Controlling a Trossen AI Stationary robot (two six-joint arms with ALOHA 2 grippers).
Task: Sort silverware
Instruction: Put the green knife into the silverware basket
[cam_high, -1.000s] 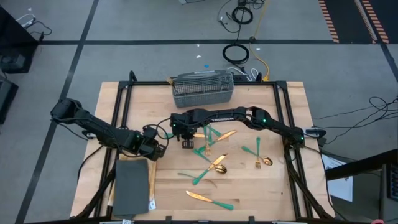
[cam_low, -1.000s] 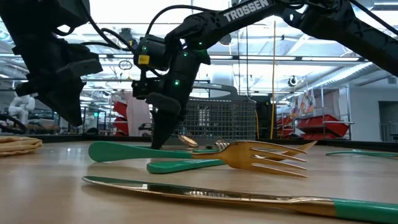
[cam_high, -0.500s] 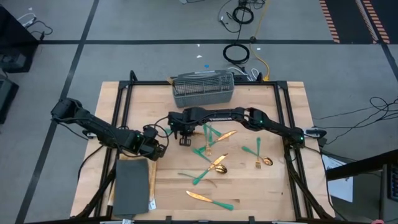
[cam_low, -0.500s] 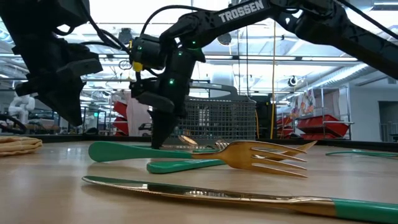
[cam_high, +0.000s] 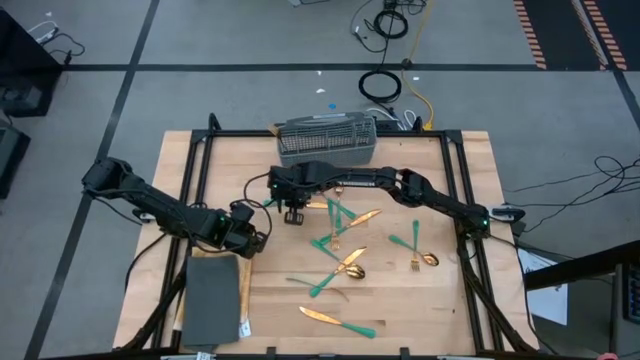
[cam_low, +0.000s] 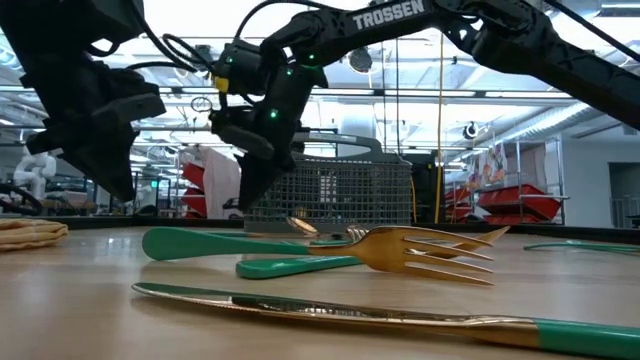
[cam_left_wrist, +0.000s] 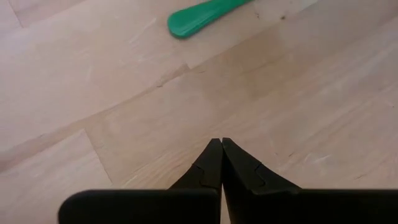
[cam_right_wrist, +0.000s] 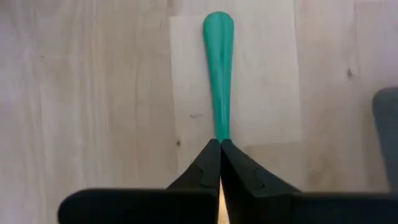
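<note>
One teal-handled utensil (cam_right_wrist: 218, 68) lies under my right claw (cam_right_wrist: 220, 144), which is shut and empty over the table just in front of the mesh basket (cam_high: 327, 140). It looks light, stiff and slippery. My left claw (cam_left_wrist: 220, 144) rests shut, empty.

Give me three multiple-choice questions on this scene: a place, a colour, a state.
1. Where is the grey wire mesh basket? A on a dark slab; B at the wooden table's back edge; C under the left arm.
2. Colour of the thin utensil handle under the right pincer? A red; B white; C teal-green.
3. The left pincer is: A shut, empty; B wide open; C gripping a fork.
B, top of the high view. C, right wrist view. A, tips meet over bare wood.
</note>
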